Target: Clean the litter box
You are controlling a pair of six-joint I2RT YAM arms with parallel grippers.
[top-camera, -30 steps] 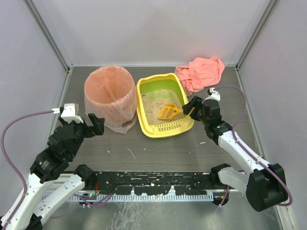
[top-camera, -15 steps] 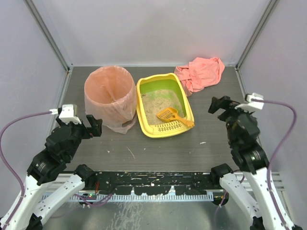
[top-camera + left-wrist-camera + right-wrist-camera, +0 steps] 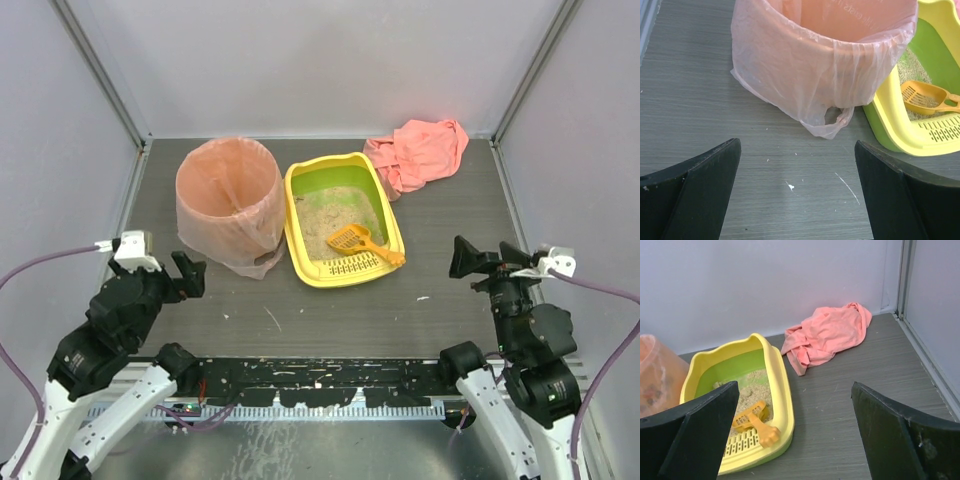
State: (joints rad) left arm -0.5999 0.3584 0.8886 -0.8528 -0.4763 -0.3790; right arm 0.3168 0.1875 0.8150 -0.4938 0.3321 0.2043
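Litter box (image 3: 350, 268): likely stiff, sand-heavy; I'd take the slotted near rim.
Left claw (image 3: 190, 272), right claw (image 3: 478, 258): both spread, empty.

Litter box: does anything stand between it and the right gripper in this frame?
Nothing visible does. The right gripper, open, hovers at the near right; only bare table lies between it and the litter box. The pink cloth lies farther back, off that line. The scoop rests inside the box, handle on its rim.
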